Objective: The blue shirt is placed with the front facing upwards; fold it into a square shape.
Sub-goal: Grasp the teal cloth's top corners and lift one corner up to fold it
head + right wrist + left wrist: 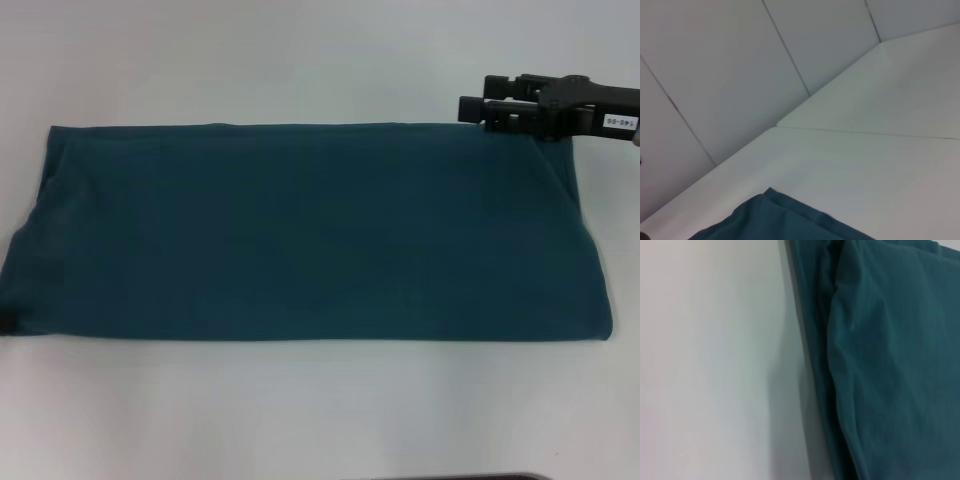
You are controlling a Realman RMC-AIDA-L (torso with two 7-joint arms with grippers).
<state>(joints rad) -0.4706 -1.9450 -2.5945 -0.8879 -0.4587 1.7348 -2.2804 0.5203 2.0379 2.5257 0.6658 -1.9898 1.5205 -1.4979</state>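
Note:
The blue shirt (300, 230) lies flat on the white table (300, 60) as a long teal rectangle, folded lengthwise, with only plain cloth showing. My right gripper (472, 100) hovers at the shirt's far right corner, pointing toward the left. In the right wrist view one corner of the shirt (785, 222) lies on the table. Layered folds along one edge of the shirt (880, 370) fill the left wrist view. The tip of my left gripper shows at the left edge of the head view.
Bare white tabletop (320, 410) surrounds the shirt on the near and far sides. Pale wall panels (730, 75) rise behind the table's far edge. A dark strip (450, 477) sits at the bottom edge of the head view.

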